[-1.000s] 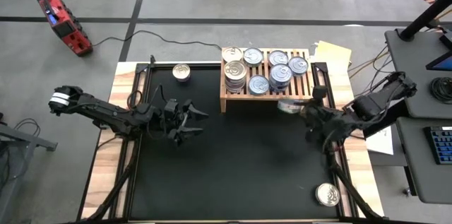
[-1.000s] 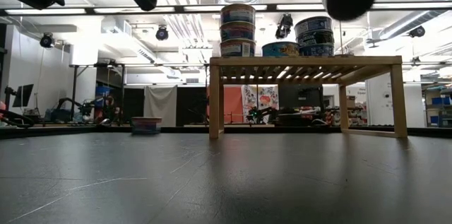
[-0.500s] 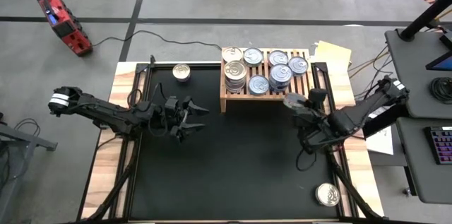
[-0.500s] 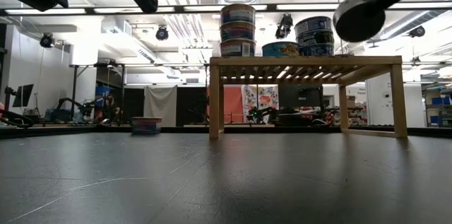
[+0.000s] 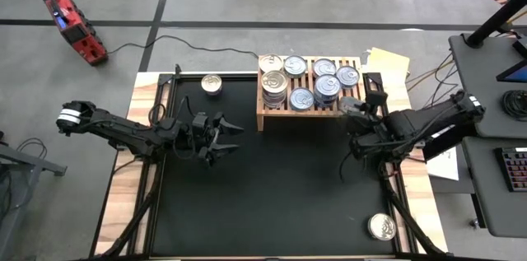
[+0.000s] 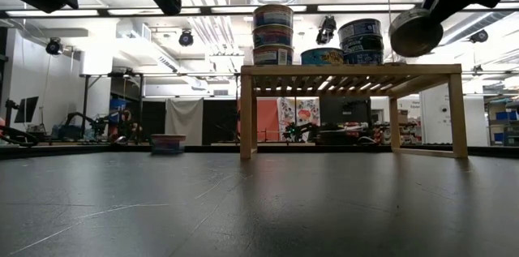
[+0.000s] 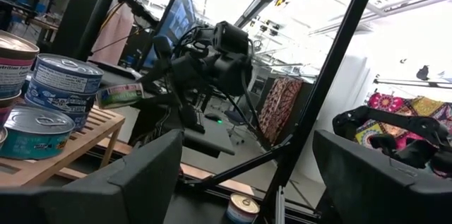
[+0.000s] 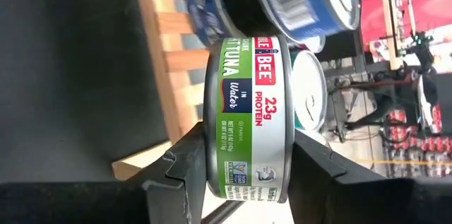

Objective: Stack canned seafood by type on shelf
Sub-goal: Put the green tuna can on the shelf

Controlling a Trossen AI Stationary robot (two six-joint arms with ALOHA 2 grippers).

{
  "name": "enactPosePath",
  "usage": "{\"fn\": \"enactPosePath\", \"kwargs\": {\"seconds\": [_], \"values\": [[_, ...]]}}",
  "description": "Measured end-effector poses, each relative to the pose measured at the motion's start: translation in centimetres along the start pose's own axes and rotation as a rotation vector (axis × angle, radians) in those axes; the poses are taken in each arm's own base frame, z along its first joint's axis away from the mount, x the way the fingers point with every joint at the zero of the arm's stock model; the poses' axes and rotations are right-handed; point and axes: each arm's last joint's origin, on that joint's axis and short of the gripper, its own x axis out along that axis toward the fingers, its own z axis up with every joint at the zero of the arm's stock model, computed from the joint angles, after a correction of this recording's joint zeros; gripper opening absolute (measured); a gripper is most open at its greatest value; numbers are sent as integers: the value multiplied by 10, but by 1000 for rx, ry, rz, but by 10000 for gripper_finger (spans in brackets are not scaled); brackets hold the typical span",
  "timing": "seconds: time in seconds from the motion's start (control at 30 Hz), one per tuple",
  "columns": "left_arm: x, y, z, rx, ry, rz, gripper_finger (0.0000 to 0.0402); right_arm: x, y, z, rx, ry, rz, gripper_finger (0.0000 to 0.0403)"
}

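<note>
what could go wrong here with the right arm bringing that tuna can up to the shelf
1. The right gripper clamps the green-label tuna can only by its flat ends; any slip could drop it onto the black mat.
2. The can hangs right at the wooden shelf's corner, beside the stacked blue cans; a low or wide approach may clip the shelf edge or topple a stack.
3. Two cans wait off the shelf, which looks crowded.

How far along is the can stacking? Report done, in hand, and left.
Done: several cans stand on the shelf, some stacked. In hand: the right claw holds a green-labelled tuna can at the shelf's right front corner. Left: a loose can at the mat's back left corner and another at the front right. Left claw waits open.
</note>
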Motion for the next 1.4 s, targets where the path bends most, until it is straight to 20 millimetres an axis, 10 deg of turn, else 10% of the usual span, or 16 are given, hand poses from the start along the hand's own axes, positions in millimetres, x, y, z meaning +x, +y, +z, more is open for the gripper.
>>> {"fn": "enactPosePath", "kwargs": {"seconds": [0.83,1.4], "values": [[0,2,1,89,-27,62,302,35,7,2,-14,169,-52,152],[0,2,1,89,-27,62,302,35,10,5,59,170,40,274]]}}
